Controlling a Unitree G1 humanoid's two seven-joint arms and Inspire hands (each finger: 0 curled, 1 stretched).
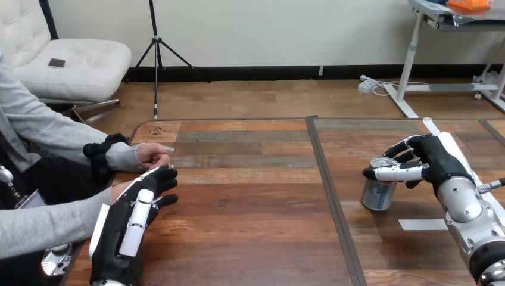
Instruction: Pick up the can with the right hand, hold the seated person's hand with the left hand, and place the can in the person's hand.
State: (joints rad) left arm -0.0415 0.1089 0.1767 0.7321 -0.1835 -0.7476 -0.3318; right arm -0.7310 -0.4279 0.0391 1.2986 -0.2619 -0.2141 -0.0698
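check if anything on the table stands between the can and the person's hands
nothing visible does: bare table lies between the can and the person's hands; the left robot hand is beside them

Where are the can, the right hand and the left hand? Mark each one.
can [377, 195]: head view, its side wall.
right hand [439, 158]: head view, its black body.
left hand [138, 220]: head view, white back shell.
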